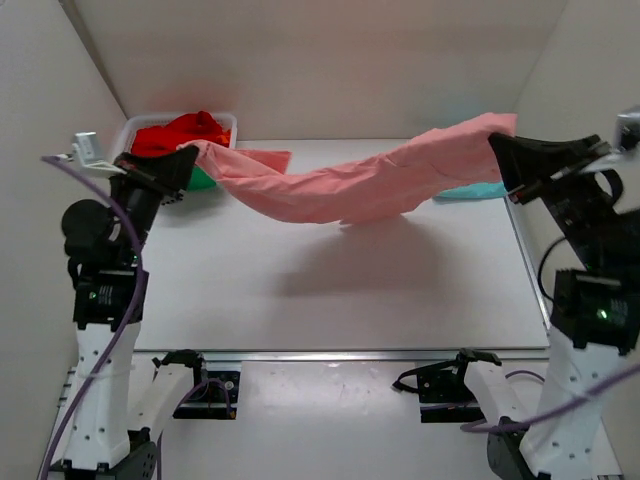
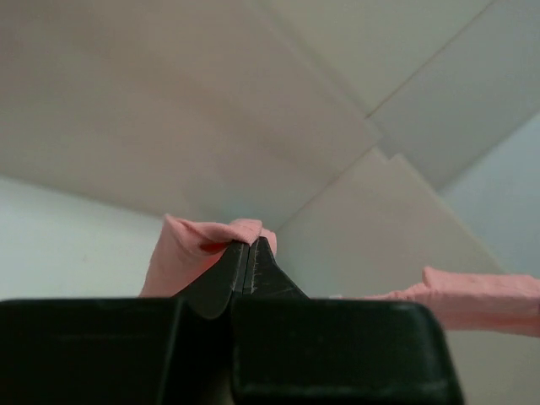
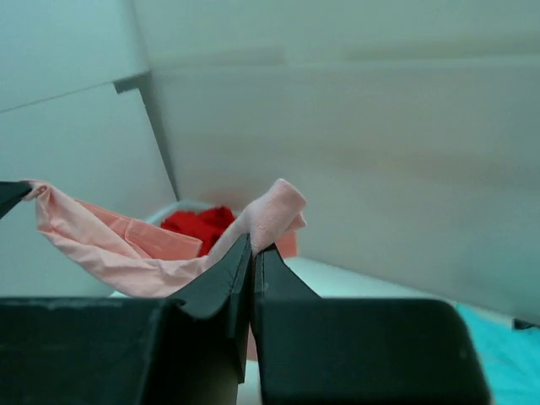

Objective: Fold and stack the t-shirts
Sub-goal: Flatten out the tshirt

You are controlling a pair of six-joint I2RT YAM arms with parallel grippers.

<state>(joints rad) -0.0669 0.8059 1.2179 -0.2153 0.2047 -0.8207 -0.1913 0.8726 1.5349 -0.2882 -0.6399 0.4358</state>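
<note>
Up over the table (image 1: 350, 300), the pink shirt (image 1: 340, 185) hangs in the air like a loose rope. It sags in the middle, and its shadow (image 1: 340, 270) lies on the table under it.

My left gripper (image 1: 190, 152) holds the end at 9 o'clock. My fingers there are squeezed tight on a small fold of the pink cloth. My right gripper (image 1: 497, 145) holds the other end at 3 o'clock. Those fingers are pressed together too, and a bunch of pink cloth sticks out past their tips.

Off at 10 o'clock, in the far corner, sits a white basket (image 1: 135, 125). A red shirt (image 1: 185, 130) is piled up in it. A bit of a green shirt (image 1: 203, 181) peeks out just beside my left gripper. Over at 2 o'clock, a teal shirt (image 1: 470, 190) lies on the table, partly hidden behind the pink one.
</note>
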